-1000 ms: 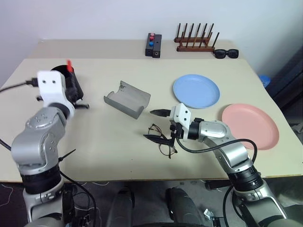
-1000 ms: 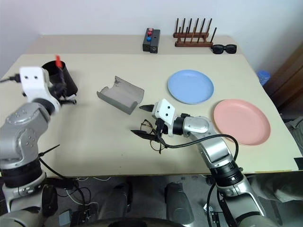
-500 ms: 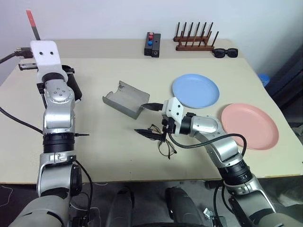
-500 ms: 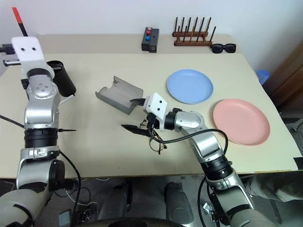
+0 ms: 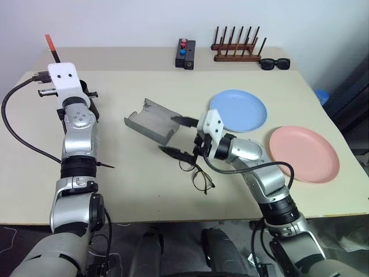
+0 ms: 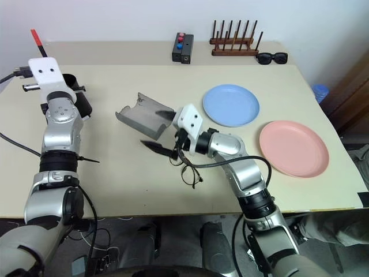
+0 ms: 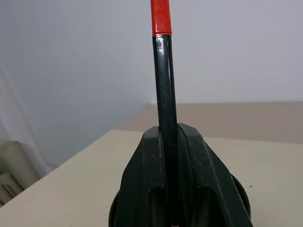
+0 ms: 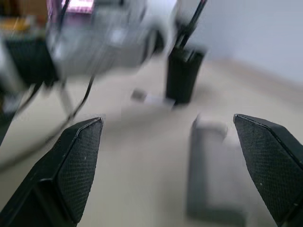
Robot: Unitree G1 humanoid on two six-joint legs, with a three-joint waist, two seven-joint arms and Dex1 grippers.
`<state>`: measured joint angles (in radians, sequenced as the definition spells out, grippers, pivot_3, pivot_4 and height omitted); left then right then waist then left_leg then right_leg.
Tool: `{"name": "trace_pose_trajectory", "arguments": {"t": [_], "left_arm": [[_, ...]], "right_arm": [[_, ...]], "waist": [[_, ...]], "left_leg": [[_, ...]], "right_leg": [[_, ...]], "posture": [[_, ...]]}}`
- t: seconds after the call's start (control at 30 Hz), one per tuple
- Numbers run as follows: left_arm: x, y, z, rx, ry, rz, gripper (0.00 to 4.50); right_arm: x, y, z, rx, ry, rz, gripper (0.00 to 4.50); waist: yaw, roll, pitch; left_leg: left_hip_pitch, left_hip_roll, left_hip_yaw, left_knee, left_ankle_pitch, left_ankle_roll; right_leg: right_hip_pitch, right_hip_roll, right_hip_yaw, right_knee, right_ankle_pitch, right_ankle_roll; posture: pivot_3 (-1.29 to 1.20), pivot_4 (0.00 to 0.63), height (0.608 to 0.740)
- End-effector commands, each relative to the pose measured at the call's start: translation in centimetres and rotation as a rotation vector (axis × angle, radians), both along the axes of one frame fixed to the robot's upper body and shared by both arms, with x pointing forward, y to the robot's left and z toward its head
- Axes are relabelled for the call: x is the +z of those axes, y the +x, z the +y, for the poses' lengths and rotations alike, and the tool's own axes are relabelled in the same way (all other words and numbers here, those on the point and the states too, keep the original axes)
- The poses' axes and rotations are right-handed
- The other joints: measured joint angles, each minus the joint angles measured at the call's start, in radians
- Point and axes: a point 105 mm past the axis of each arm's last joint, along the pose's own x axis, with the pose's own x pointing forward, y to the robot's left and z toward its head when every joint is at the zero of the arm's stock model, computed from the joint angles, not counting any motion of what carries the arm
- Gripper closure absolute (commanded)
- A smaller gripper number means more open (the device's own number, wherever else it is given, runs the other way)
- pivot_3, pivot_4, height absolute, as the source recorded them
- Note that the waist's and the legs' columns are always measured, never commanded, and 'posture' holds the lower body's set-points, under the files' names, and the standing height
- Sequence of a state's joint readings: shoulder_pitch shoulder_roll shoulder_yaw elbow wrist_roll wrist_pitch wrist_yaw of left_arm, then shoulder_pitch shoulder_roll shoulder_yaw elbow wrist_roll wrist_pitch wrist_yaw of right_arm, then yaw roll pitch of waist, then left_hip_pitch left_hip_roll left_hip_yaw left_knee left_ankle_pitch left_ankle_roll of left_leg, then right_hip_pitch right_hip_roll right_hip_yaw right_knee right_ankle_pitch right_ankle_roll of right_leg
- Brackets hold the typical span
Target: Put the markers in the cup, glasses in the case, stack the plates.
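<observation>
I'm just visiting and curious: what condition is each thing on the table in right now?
Left gripper: shut on the red-capped marker.
Right gripper: open, holding nothing.
Glasses: on the table, outside the case.
Case: open.
Blue plate, pink plate: apart, unstacked.

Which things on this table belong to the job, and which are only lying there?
For the job:
- black marker with red cap, in the left tool
- cup
- glasses
- case
- blue plate
- pink plate

Lying about:
- sunglasses
- wooden rack
- button box
</observation>
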<state>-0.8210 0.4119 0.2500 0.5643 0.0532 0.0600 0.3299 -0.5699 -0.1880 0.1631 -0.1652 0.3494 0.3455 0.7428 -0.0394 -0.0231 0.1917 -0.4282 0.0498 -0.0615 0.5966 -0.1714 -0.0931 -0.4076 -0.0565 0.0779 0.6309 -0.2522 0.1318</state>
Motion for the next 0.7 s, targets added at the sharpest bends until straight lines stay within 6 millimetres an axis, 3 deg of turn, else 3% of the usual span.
{"name": "trace_pose_trajectory", "arguments": {"t": [0.03,0.37,0.5,0.57,0.67,0.7], "left_arm": [[1.6,-0.2,0.1,0.006,0.013,-0.058,4.48],[0.5,-0.3,0.3,0.003,-0.016,-0.031,4.48],[0.3,-0.4,0.4,0.01,-0.028,-0.024,2.85],[0.4,-0.5,0.5,0.023,-0.023,-0.027,1.71],[0.3,-0.5,0.6,0.028,-0.024,-0.028,0.44],[0.3,-0.6,0.6,0.028,-0.024,-0.028,0.44]], "right_arm": [[2.3,0.4,-0.8,-0.022,0.1,-0.003,0.0],[1.9,0.2,-0.6,-0.014,0.09,0.01,0.0],[1.9,0.2,-0.5,-0.011,0.088,0.01,0.0],[1.8,0.2,-0.5,-0.011,0.087,0.011,0.0],[1.8,0.2,-0.5,-0.011,0.086,0.012,0.0],[1.8,0.2,-0.5,-0.011,0.086,0.012,0.0]], "waist": [[0.001,0.0,0.0],[0.002,0.0,0.0],[0.001,0.0,0.0],[0.001,0.0,0.0],[0.001,0.0,0.0],[0.001,0.0,0.0]], "left_leg": [[0.0,0.0,0.0,0.0,0.0,0.0],[0.0,0.0,0.0,-0.001,0.0,0.0],[0.0,0.0,0.0,-0.001,0.0,0.0],[0.0,0.0,0.0,-0.001,0.0,0.0],[0.0,0.0,0.0,-0.001,0.0,0.0],[0.0,0.0,0.0,-0.001,0.0,0.0]], "right_leg": [[0.0,0.0,0.0,0.0,0.0,0.0],[0.0,0.0,0.0,0.0,0.0,0.0],[0.0,0.0,0.0,0.0,0.0,0.0],[0.0,0.0,0.0,0.0,0.0,0.0],[0.0,0.0,0.0,0.0,0.0,0.0],[0.0,0.0,0.0,0.0,0.0,0.0]], "posture": [[0.0,0.15,0.74],[0.0,0.15,0.74],[0.0,0.15,0.74],[0.0,0.15,0.74],[0.0,0.15,0.74],[0.0,0.15,0.74]]}}
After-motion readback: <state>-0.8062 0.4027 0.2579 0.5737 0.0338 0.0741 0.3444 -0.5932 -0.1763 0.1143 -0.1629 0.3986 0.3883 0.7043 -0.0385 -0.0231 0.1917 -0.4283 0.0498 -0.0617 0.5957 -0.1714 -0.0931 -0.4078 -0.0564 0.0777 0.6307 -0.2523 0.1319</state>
